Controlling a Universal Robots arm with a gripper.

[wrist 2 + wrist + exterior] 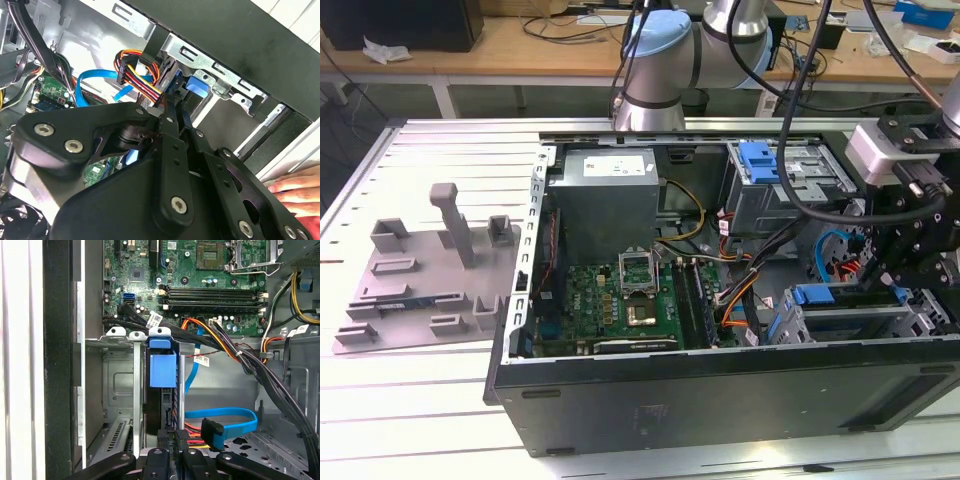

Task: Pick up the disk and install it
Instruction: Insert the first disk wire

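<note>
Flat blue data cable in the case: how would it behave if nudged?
The flat blue data cable lies in a loose curve, so it is probably floppy and would bend aside. Its thin ribbon shape suggests it is light.

The arm (665, 45) is seen in the exterior view reaching in from the far side, its blue-capped joint raised above the scene and its black wrist assembly carried low at the exterior view's right. The gripper (895, 265) is pointed downward there. In the second wrist view the gripper (172, 107) is shown with its two black fingers (169, 135) brought together, tips nearly touching. In the first wrist view the gripper (172, 452) is seen with the finger bases side by side. A person's hand (295, 190) is laid flat at the edge of the second wrist view.
</note>
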